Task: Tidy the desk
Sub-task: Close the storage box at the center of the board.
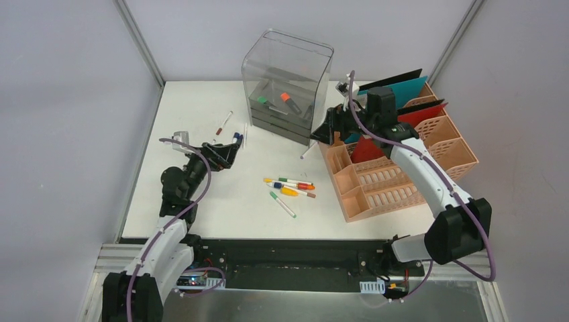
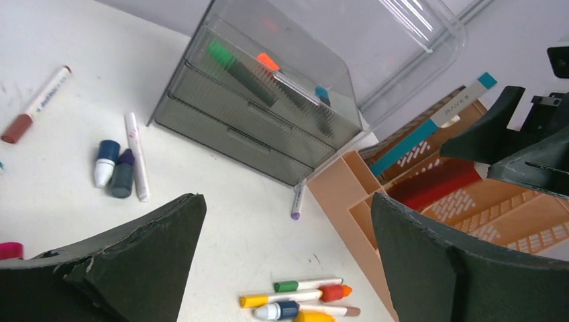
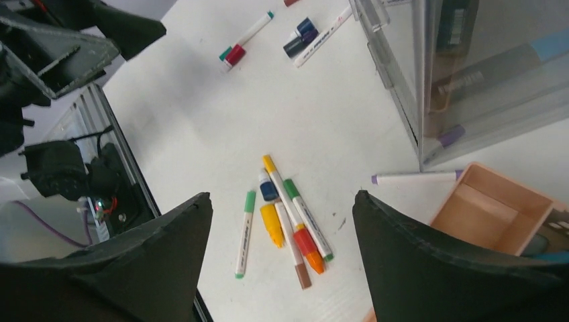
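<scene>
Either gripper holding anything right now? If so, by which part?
Nothing held. Left gripper and right gripper are both open with nothing between their fingers; the markers lie loose on the desk.

The desk (image 1: 228, 201) is a flat white rectangular tabletop, level, black-and-metal along its near edge, cluttered mid-surface.

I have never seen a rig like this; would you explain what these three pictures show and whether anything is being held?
Two robot arms are bolted at the near edge of a white desk. The wide picture looks down from above and behind them; the other two come from a camera on each wrist, so the dark wedges are the left fingers and right fingers. Loose markers lie on it, near a clear drawer box and a peach rack. Both pairs of fingers are open, holding nothing.
</scene>
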Tool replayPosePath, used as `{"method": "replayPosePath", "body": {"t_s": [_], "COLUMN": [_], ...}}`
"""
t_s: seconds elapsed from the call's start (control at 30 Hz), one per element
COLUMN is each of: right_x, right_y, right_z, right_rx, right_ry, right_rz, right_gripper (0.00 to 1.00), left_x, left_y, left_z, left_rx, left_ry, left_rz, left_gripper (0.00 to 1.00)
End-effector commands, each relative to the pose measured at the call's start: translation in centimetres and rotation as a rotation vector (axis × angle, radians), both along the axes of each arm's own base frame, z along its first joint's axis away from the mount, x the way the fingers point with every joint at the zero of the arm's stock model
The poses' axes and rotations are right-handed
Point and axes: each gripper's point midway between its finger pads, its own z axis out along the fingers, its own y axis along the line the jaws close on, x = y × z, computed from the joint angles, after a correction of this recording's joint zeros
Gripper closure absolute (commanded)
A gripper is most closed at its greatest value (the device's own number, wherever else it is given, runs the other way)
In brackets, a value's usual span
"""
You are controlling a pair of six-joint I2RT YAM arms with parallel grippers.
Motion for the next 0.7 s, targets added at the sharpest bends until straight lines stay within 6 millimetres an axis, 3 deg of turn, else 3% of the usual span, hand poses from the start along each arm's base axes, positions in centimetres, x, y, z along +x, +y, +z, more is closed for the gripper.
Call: {"method": "replayPosePath", "body": {"t_s": [0.0,0.1,0.27,0.43,0.67], "right_x": [-3.5,-5.5,-6.5,-9.7,-12.1], "right_y": [-1.6,-1.5,-1.4,-1.4,-3.1], "right_z": [0.3,0.9,1.4,1.7,0.7], "right_rx": [-0.072,-0.054,-0.047,-0.03,-0.074], "right_ry": [-0.085,-0.129,-0.179,-0.199,-0.327], "right_rz": [0.114,0.2,0.26,0.411,0.429], "right_gripper": [0.2,0.18,0.16,0.16,0.09], "left_x": [-0.6,-0.3,-0.3,-0.1,1.1], "left_y": [-1.6,-3.3,-5.0,-5.7,-7.2], "left_z": [-1.5,-1.4,-0.9,-1.5,-1.7], "left_rx": [-0.014,-0.071,-0.164,-0.237,-0.3], "left_ry": [0.07,0.114,0.127,0.169,0.187], "left_rz": [-0.106,-0.217,-0.336,-0.38,-0.38], "left_gripper": [0.01,0.03,0.09,0.1,0.09]}}
